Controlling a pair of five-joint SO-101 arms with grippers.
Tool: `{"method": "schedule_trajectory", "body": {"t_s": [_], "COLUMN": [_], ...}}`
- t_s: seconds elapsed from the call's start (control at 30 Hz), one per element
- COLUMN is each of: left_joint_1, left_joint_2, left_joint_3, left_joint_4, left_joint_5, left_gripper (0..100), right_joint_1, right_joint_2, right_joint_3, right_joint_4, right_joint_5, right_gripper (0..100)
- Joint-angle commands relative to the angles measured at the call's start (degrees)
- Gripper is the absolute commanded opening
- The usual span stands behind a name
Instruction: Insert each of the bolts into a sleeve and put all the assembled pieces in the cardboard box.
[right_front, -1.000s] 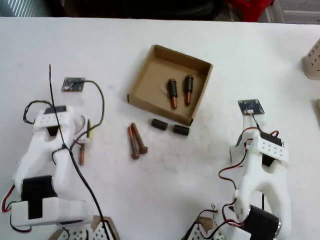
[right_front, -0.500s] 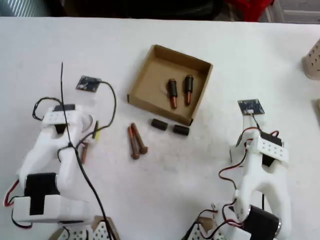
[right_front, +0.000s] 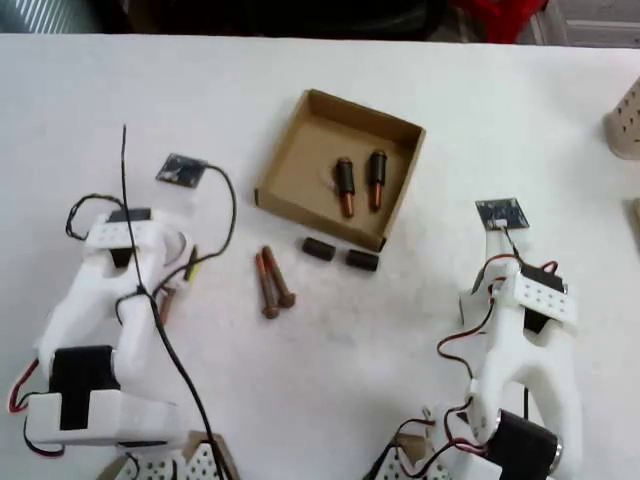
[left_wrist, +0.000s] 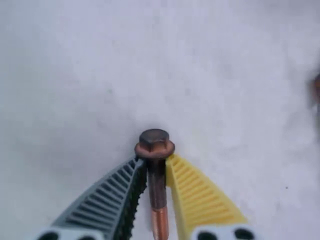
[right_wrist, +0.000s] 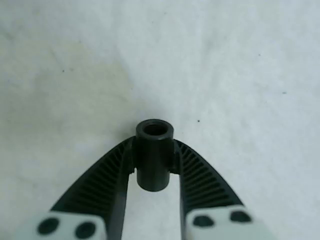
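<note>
In the left wrist view my left gripper (left_wrist: 155, 161) is shut on a copper bolt (left_wrist: 154, 150), head outward, just above the white table. The high view has that bolt (right_front: 165, 302) at the left, beside the yellow finger (right_front: 190, 266). My right gripper (right_wrist: 154, 148) is shut on a black sleeve (right_wrist: 155, 159) with its bore facing out; the right arm (right_front: 525, 335) stands at the table's right. Two loose bolts (right_front: 271, 281) and two loose sleeves (right_front: 319, 249) (right_front: 362, 260) lie in front of the cardboard box (right_front: 300, 150). Inside it lie two assembled pieces (right_front: 345, 186) (right_front: 377, 178).
A small circuit board (right_front: 181, 170) with a black cable lies beyond the left arm, another board (right_front: 501, 212) beyond the right arm. A pale pegged object (right_front: 625, 120) stands at the right edge. Open white tabletop lies between the arms.
The left arm has shifted up and to the right with the bolt in its gripper, dragging its board and cable along. The right arm has kept still.
</note>
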Motion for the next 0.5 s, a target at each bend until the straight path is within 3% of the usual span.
{"method": "schedule_trajectory", "body": {"t_s": [0.0, 0.47], "left_joint_1": [1.0, 1.0], "left_joint_2": [-0.1, 0.0], "left_joint_3": [-0.9, -0.6], "left_joint_4": [1.0, 0.1], "left_joint_5": [-1.5, -3.5], "left_gripper": [16, 16], "right_joint_1": [0.0, 0.0], "right_joint_2": [-0.7, -0.7], "right_joint_3": [-0.3, -0.3], "right_joint_4": [-0.5, -0.5], "right_joint_5": [0.7, 0.7], "right_gripper": [1.8, 1.8]}}
